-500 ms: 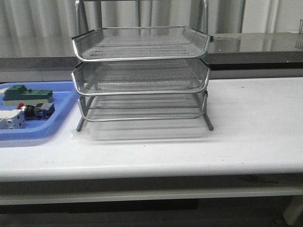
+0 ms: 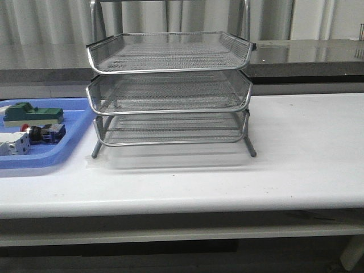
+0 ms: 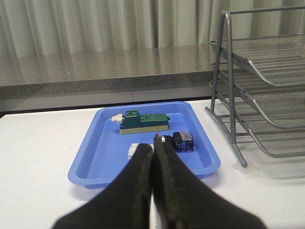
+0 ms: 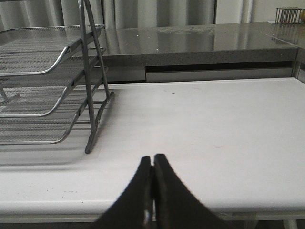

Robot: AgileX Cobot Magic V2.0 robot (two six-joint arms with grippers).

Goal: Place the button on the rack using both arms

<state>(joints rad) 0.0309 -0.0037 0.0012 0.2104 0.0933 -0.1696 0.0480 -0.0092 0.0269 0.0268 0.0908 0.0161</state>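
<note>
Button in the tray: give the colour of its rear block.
Blue. The button shows it best in the left wrist view, lying in the blue tray.

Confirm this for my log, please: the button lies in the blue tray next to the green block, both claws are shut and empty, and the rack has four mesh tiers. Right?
Not quite: the rack has three mesh tiers, not four, as the front view shows. The rest holds: the button lies in the blue tray near the green block, and the left claw and right claw are shut and empty.
</note>
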